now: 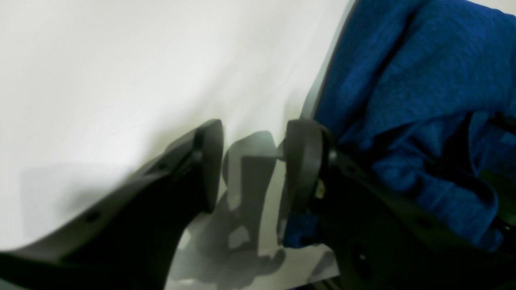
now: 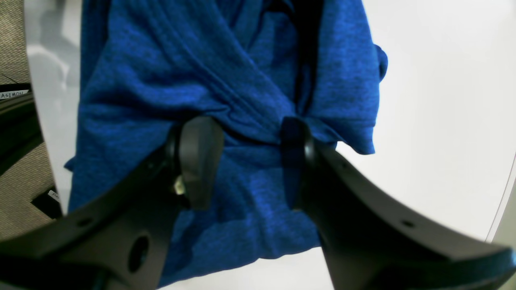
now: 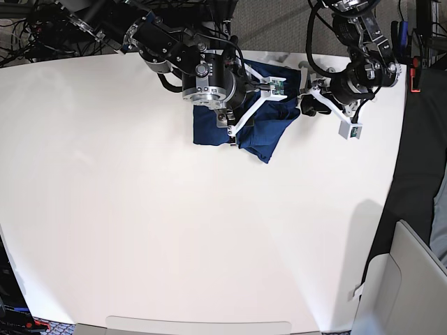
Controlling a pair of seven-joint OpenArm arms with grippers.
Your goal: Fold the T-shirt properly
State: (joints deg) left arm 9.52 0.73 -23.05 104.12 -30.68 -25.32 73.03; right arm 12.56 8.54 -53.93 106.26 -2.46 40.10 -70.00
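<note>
Your right tool stood with black curved jaws apart over the T-shirt, a soft heathered blue knit bunched at the white table's far edge; your left tool gaped beside it, one jaw above the cloth's edge.

Black curved tool fingers, white brackets, dark cables

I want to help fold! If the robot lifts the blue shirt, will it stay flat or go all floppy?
Probably floppy: the T-shirt already lies bunched in soft folds and creases. It likely droops wherever it isn't held, since it lies loose under the right gripper. Pushed, it would probably wrinkle up rather than slide on the table.
</note>
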